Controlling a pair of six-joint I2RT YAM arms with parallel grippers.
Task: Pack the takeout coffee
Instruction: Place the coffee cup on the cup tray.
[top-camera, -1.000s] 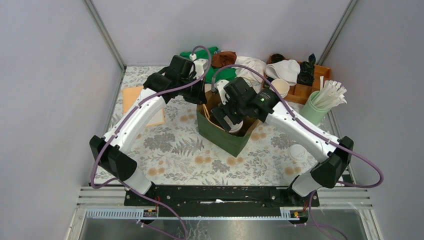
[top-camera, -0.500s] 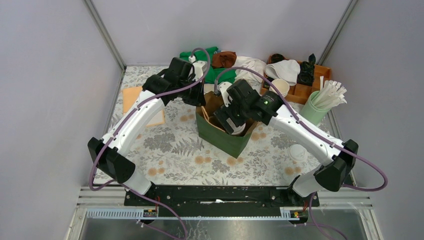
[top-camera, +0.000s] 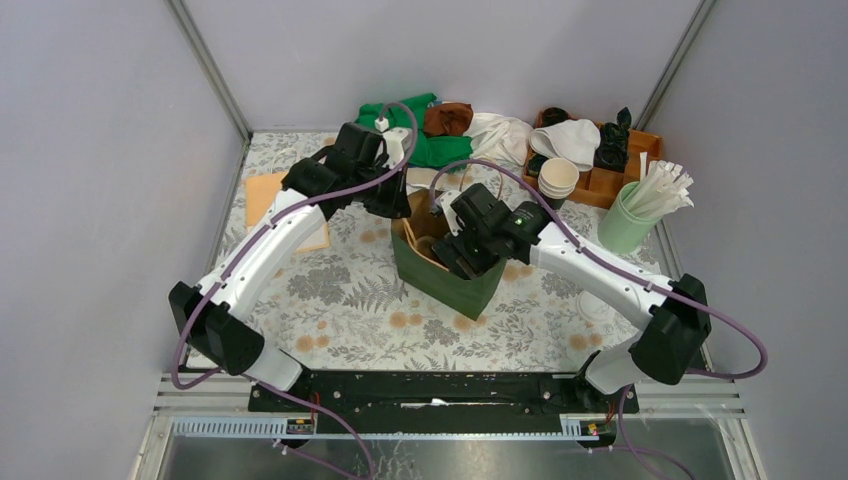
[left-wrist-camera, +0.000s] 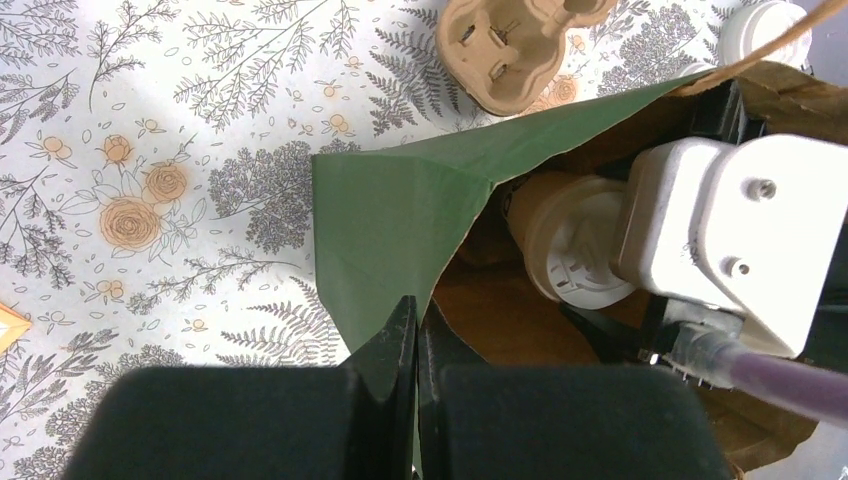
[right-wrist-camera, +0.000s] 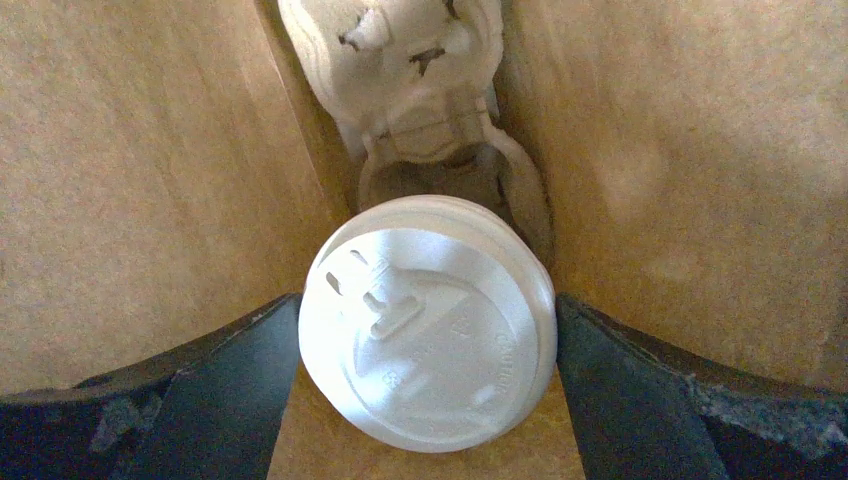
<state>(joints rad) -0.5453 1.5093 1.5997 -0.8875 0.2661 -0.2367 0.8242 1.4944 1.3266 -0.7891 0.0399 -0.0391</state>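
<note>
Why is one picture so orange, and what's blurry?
Right wrist view: inside the paper bag, whose brown walls tint everything; the white lid glares, the right gripper's fingers soft. Left wrist view: the left gripper's fingers blur, tablecloth sharp. Top view: even light.

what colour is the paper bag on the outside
The bag is dark green outside, brown inside; the left wrist view shows it best.

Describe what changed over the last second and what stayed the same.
The right claw lowered the takeout coffee deeper into the green bag, gripping its lid throughout. The left claw stayed shut on the bag's rim, holding it open.
</note>
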